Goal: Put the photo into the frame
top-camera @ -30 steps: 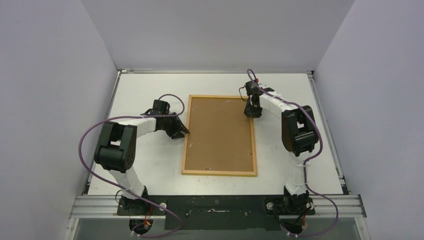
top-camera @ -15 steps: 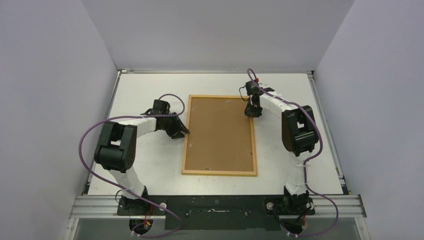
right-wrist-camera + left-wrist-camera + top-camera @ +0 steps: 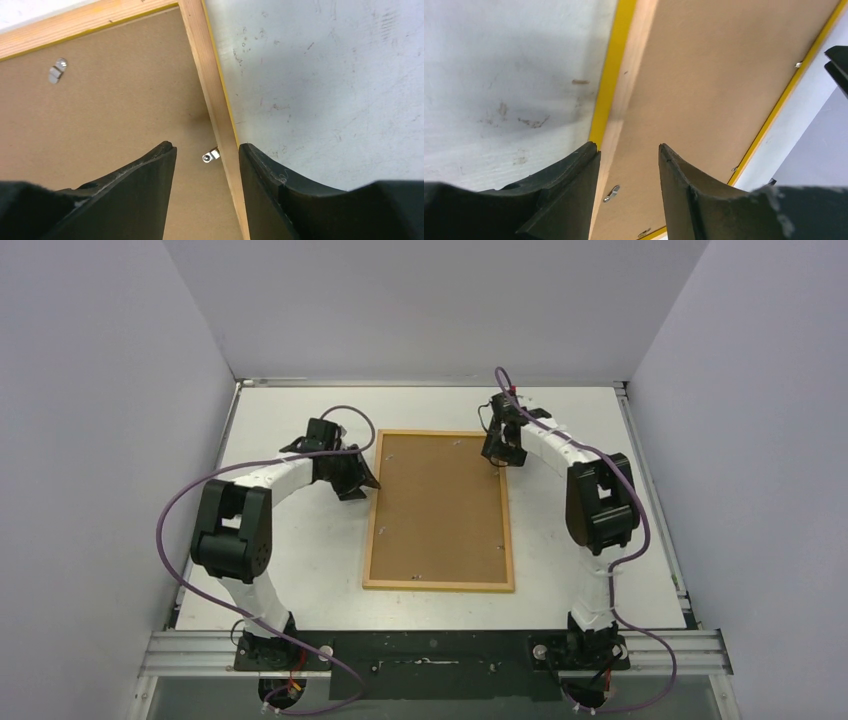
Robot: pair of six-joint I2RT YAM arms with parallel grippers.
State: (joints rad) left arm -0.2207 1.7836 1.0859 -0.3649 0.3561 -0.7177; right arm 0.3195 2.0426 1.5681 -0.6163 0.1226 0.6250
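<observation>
On the desk [image 3: 300,570], between the two arms, the frame [image 3: 438,585] lies face down. Its light wood rails point up, and a thin line of yellow shows along the outer edge in the wrist views. The brown backing board [image 3: 440,510] sits inside it and fills the opening.

The photo is not visible in any view. It may lie under the board, but nothing here settles that.

The left claw [image 3: 358,480] hangs over the frame's left long rail, toward the far end. Its jaws are spread and straddle the rail, pinching nothing. The right claw [image 3: 495,455] is over the opposite rail, close to the far right corner. Its jaws are also parted and empty, with the wood strip running between them.

A small metal tab [image 3: 211,156] sits just by the right rail below that claw, and another [image 3: 56,70] lies near the far rail.

As I judge it, the step in hand concerns the back of the frame, with the tabs and board being worked rather than the photo carried. The next move needs one fingertip brought down on a tab to swing it. The other claw should steady the rail so the frame does not slide on the smooth desk.
</observation>
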